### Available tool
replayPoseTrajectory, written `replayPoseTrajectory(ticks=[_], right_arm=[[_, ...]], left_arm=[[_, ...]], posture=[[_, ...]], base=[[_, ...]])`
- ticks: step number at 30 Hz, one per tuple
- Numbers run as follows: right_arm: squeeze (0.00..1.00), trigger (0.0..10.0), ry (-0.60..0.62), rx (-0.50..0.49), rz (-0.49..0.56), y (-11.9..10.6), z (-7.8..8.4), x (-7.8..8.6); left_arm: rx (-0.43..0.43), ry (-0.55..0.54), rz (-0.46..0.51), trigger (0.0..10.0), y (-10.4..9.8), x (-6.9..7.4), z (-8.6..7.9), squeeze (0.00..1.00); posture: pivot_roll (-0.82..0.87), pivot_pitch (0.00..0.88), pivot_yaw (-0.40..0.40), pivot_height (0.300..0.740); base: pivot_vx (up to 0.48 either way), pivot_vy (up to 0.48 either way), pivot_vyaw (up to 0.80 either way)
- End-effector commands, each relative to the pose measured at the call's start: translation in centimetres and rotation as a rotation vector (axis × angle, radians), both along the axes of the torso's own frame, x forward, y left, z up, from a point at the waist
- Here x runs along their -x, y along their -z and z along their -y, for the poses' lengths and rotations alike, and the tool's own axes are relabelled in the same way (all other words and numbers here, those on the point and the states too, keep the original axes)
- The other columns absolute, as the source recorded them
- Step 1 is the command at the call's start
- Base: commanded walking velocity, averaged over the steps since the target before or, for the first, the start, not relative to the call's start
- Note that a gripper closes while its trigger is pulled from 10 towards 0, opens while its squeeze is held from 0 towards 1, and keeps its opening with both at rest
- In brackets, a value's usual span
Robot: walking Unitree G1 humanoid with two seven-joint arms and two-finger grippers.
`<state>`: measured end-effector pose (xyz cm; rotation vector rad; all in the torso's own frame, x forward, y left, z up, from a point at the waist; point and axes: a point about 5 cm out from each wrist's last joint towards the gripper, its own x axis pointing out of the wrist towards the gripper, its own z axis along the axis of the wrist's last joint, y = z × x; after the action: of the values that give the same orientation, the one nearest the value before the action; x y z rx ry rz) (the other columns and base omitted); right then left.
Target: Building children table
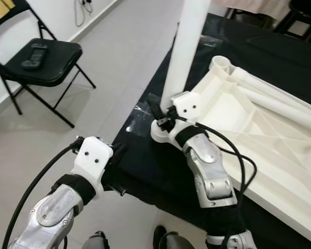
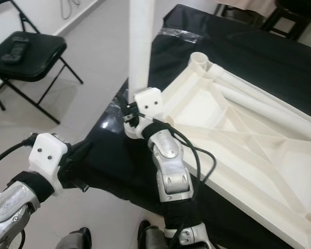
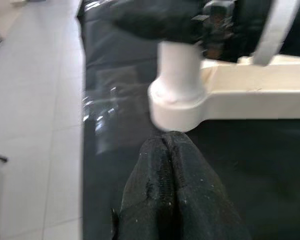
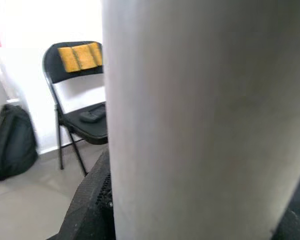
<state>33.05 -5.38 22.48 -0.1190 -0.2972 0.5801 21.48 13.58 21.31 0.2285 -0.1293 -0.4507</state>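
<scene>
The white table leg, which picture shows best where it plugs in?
The left wrist view: the table leg stands in the round corner socket. The eye views show it upright with the right gripper at its base; the right wrist view is too close.

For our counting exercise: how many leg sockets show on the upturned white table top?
2. The near socket holds the upright leg, gripped by the right tool; an empty socket sits at the far corner. Other corners are out of frame.
</scene>
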Motion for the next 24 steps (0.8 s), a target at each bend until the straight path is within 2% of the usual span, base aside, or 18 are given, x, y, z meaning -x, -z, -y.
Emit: replayPoseTrajectory(ticks=[1,2,3,5,6,10,11,12,13,14,16,24], right_arm=[[0.0,10.0,-0.004,0.098,-0.169,4.1,0.1,-0.5],[0.0,10.0,-0.008,0.091,-0.166,3.8,0.2,-0.7],[0.19,10.0,-0.039,0.085,-0.166,3.6,0.1,-0.8],[0.19,10.0,-0.071,0.068,-0.166,3.2,0.0,-0.9],[1.0,10.0,-0.078,0.045,-0.165,2.6,0.0,-0.8],[1.0,10.0,-0.147,0.019,-0.136,1.2,-0.3,-0.5],[1.0,10.0,-0.222,0.011,-0.122,0.4,-0.3,-0.4],[0.93,10.0,-0.309,0.031,-0.101,-0.3,0.0,-0.5],[0.93,10.0,-0.309,0.031,-0.101,-0.3,0.0,-0.5],[0.0,10.0,-0.38,0.07,-0.077,-0.9,0.6,-0.8],[0.0,10.0,-0.488,0.128,-0.064,-1.5,1.4,-1.3],[0.0,10.0,-0.659,0.234,-0.057,-2.1,2.0,-2.1]], left_arm=[[-0.014,0.004,-0.034,10.0,0.7,0.1,-0.1,0.0],[-0.016,-0.003,-0.029,10.0,0.5,0.0,-0.3,0.0],[-0.017,-0.007,-0.026,10.0,0.5,-0.1,-0.4,0.0],[-0.017,-0.009,-0.023,10.0,0.4,-0.1,-0.4,0.0],[-0.017,-0.008,-0.023,10.0,0.4,-0.2,-0.4,0.0],[-0.014,-0.004,-0.024,10.0,0.5,-0.2,-0.3,0.0],[-0.013,-0.003,-0.024,10.0,0.5,-0.2,-0.2,0.0],[-0.011,-0.003,-0.023,10.0,0.5,-0.3,-0.2,0.0],[-0.011,-0.003,-0.023,10.0,0.5,-0.3,-0.2,0.0],[-0.01,-0.004,-0.022,10.0,0.5,-0.3,-0.2,0.0],[-0.007,-0.005,-0.02,10.0,0.5,-0.4,-0.1,0.0],[-0.008,-0.011,-0.02,10.0,0.5,-0.3,-0.1,0.0]], posture=[[0.14,0.287,-0.122,0.74],[0.14,0.283,-0.122,0.74],[0.14,0.282,-0.122,0.74],[0.14,0.282,-0.122,0.74],[0.14,0.277,-0.127,0.74],[0.14,0.275,-0.129,0.74],[0.14,0.273,-0.133,0.74],[0.14,0.272,-0.134,0.74],[0.14,0.272,-0.134,0.74],[0.14,0.271,-0.138,0.74],[0.14,0.269,-0.142,0.74],[0.15,0.267,-0.14,0.74]], base=[[0.0,0.0,0.0],[0.0,0.0,0.0],[0.0,0.0,0.0],[0.0,0.0,0.0],[0.0,0.0,0.0],[0.0,0.0,0.0],[0.0,0.0,0.0],[0.0,0.0,0.0],[0.0,0.0,0.0],[0.0,0.0,0.0],[0.0,0.0,0.0],[0.0,0.0,0.0]])
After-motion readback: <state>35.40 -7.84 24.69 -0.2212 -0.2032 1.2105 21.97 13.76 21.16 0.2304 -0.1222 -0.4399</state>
